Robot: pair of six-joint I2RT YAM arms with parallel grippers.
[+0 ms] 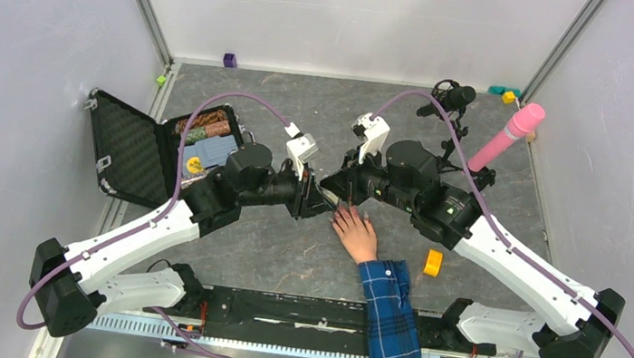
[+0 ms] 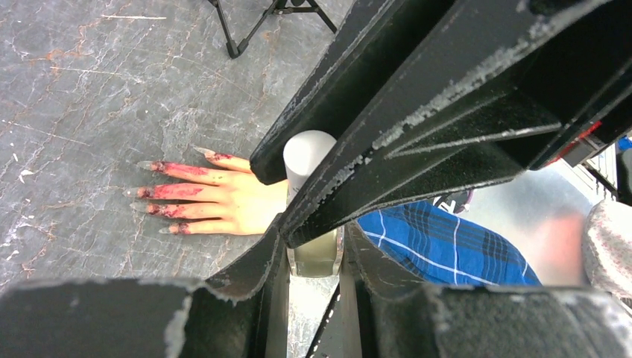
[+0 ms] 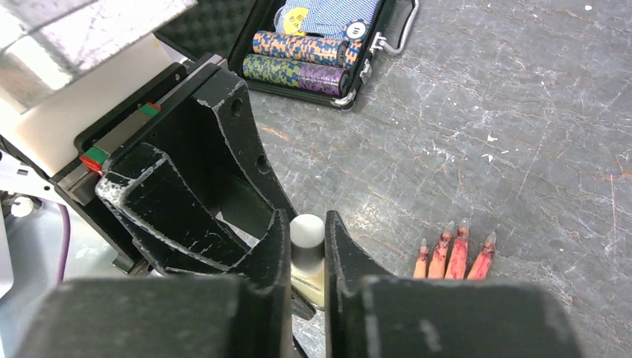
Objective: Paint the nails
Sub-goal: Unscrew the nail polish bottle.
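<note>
The nails (image 2: 136, 192) are pointed toward the far edge of the tabletop (image 1: 285, 257), with the hand (image 1: 356, 235) laid lengthwise. A bottle (image 2: 307, 153) is clamped by both the left pincer (image 2: 313, 250) and the right pincer (image 3: 306, 239) just beside them. Bare surface is left beyond.

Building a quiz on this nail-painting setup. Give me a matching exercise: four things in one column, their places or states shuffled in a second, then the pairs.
Things
1. small white bottle
2. hand
3. black case
4. yellow ring

Places or states
A. lies open at the left of the table
B. lies just right of the blue plaid sleeve
C. clamped by the left end effector and the right end effector
D. flat on the table, fingers smeared red

Pairs: 1-C, 2-D, 3-A, 4-B
</note>
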